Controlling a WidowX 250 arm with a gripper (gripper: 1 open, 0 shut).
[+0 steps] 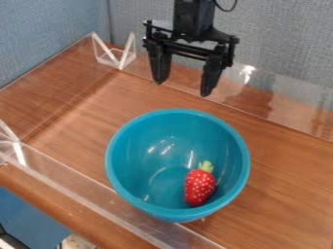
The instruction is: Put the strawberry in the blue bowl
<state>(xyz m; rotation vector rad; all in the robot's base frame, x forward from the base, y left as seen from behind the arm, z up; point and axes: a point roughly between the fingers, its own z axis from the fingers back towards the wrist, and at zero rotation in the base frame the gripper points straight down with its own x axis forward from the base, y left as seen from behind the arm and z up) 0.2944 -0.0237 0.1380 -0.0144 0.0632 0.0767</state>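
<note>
The strawberry (201,184) lies inside the blue bowl (132,146), against its right inner wall, green top pointing up. The bowl stands on the wooden table near the front edge. My gripper (186,81) hangs above and behind the bowl, pointing down. Its two black fingers (163,66) stand wide apart with nothing between them, so it is open.
Clear plastic walls (279,92) run along the back of the wooden table (65,102) and along the front edge (78,185). A grey-blue wall stands behind the arm.
</note>
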